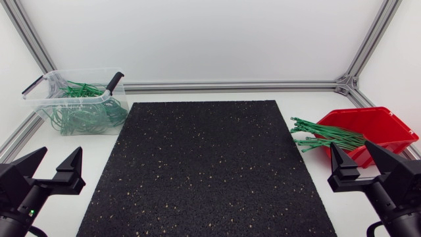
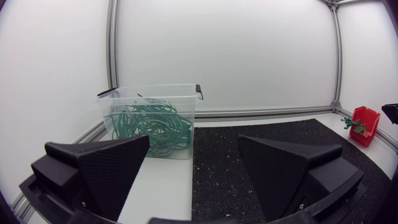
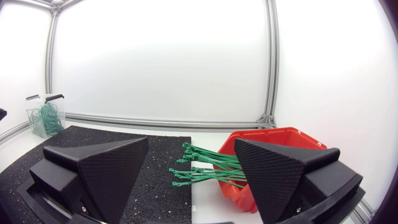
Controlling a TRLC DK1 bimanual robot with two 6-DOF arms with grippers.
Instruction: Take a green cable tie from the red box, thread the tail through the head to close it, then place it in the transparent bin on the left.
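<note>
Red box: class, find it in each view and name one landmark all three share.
Head view: red box right of the black mat, beyond the right claw.
Left wrist view: red box small, far across the black mat.
Right wrist view: red box close ahead of the right claw.
Shared landmark: the black mat.

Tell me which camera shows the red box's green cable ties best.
Right wrist view: the straight green plastic cable ties poke from the red plastic box close ahead, individually distinct. Head view shows them smaller, from above; left wrist view, a distant speck.
</note>
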